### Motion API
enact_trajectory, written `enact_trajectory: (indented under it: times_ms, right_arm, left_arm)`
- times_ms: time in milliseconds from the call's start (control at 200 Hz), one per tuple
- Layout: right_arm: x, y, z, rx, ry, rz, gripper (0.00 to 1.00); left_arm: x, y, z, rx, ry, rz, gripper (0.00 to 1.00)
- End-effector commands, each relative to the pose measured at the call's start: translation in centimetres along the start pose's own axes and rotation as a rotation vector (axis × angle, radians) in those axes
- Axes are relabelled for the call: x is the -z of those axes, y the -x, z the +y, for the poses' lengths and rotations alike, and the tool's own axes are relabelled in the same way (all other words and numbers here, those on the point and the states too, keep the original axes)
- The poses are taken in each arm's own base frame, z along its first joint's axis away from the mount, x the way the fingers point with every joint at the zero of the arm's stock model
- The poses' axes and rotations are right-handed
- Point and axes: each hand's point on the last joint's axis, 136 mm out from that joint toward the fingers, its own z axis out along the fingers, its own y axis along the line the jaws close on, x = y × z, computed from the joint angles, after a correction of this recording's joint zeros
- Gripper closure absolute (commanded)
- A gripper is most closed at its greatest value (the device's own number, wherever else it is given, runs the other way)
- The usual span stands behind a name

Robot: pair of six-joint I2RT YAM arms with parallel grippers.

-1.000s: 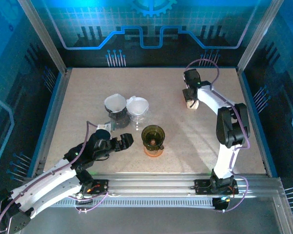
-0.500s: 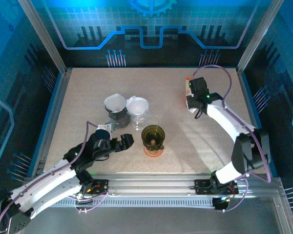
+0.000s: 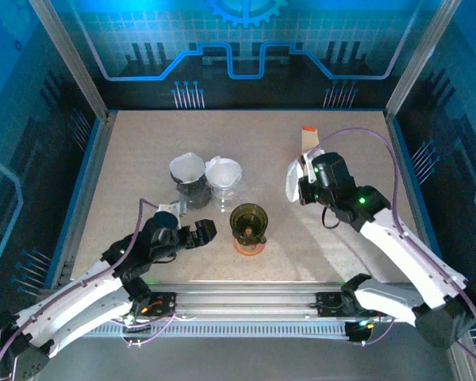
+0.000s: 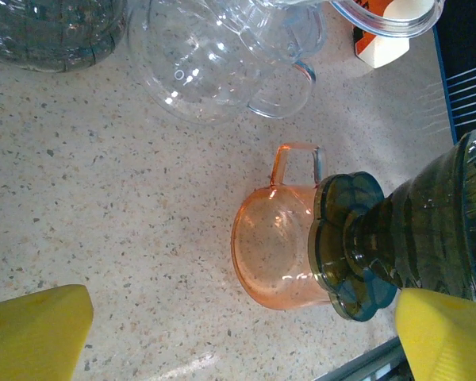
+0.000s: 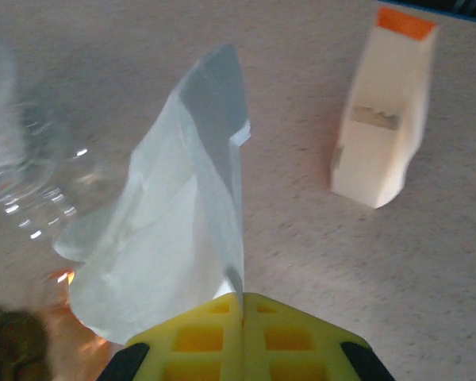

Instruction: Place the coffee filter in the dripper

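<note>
- Coffee filter [image 3: 292,181] is hanging clear of the table [image 3: 143,143] in the right gripper [image 3: 303,189], off to the right of the dripper [image 3: 247,220] and apart from it, on the near side of the cream filter holder [image 3: 309,141]
- From above, the paper is showing edge-on as a narrow white sliver, its long axis running roughly from the far side of the table toward the near side
- In the right wrist view, the coffee filter [image 5: 174,230] is fanning out from the right gripper [image 5: 242,305]; its long axis is lying along the line of the fingers, its narrow tip is pointing away from them, and its broader rounded side is bulging to the left of that frame
- Jaws on the right are pressing tight together, pinching one edge of the paper between the yellow pads [image 5: 198,337]
- Beyond the paper, the filter holder [image 5: 385,135] is sitting on the table with its orange end farthest away
- Low and just left of the dripper, the left gripper [image 3: 200,231] is hovering with its jaws standing wide apart and gripping nothing
- In the left wrist view, the left gripper [image 4: 238,341] is facing the dark green dripper [image 4: 428,230], which is sitting on an orange cup [image 4: 274,254]
- Farther back, a dark dripper [image 3: 188,171] and a clear dripper [image 3: 224,176] are standing side by side, each carrying white paper
</note>
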Motion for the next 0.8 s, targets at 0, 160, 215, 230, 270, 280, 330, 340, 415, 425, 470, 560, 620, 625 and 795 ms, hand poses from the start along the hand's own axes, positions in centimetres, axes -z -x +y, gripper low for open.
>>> enact_trajectory:
  times_ms: [0, 160, 215, 230, 270, 280, 330, 340, 415, 425, 470, 560, 620, 625, 795]
  right_arm:
    - [3.1, -1.4, 2.6, 0.003, 0.132, 0.076, 1.00]
    - [6.6, -2.2, 5.8, 0.024, 0.297, 0.171, 1.00]
    - [7.4, -2.6, 6.7, 0.035, 0.338, 0.220, 1.00]
    - [7.7, -2.7, 6.9, 0.039, 0.349, 0.230, 1.00]
    - [8.2, -3.1, 7.5, 0.047, 0.371, 0.274, 1.00]
    - [8.4, -3.1, 7.6, 0.051, 0.376, 0.278, 1.00]
    - [9.0, -3.3, 8.2, 0.063, 0.395, 0.320, 1.00]
    - [9.1, -3.4, 8.3, 0.068, 0.399, 0.328, 1.00]
    - [9.6, -3.7, 9.2, 0.101, 0.414, 0.388, 1.00]
    - [9.6, -3.8, 9.2, 0.107, 0.413, 0.398, 1.00]
    - [9.7, -3.9, 9.5, 0.131, 0.405, 0.425, 1.00]
    - [9.5, -3.9, 9.9, 0.161, 0.381, 0.470, 1.00]
    - [9.3, -3.6, 10.2, 0.167, 0.374, 0.486, 1.00]
    - [9.3, -3.5, 10.2, 0.166, 0.374, 0.486, 1.00]
    - [8.8, -2.4, 11.7, 0.170, 0.391, 0.522, 1.00]
  left_arm:
    - [0.6, 0.2, -0.5, 0.001, -0.019, 0.003, 0.01]
    - [0.7, 0.1, -0.5, 0.000, -0.024, 0.003, 0.01]
    - [0.6, 0.0, -0.5, -0.001, -0.027, 0.005, 0.01]
    - [0.6, 0.1, -0.5, -0.002, -0.029, 0.004, 0.01]
    - [0.6, 0.0, -0.5, 0.000, -0.029, 0.005, 0.01]
    - [0.6, 0.1, -0.5, 0.000, -0.030, 0.004, 0.01]
    - [0.5, 0.1, -0.6, 0.001, -0.035, 0.003, 0.01]
    - [0.5, 0.1, -0.6, 0.000, -0.035, 0.003, 0.01]
    - [0.4, 0.0, -0.7, -0.001, -0.040, 0.004, 0.01]
    - [0.5, 0.0, -0.7, -0.001, -0.041, 0.004, 0.01]
    - [0.4, 0.0, -0.8, -0.001, -0.045, 0.004, 0.01]
    - [0.4, 0.0, -0.9, 0.000, -0.053, 0.006, 0.01]
    - [0.4, 0.0, -1.0, -0.003, -0.060, 0.007, 0.01]
    - [0.4, 0.0, -1.0, -0.004, -0.061, 0.008, 0.01]
    - [0.2, -0.2, -1.2, -0.002, -0.079, 0.011, 0.01]
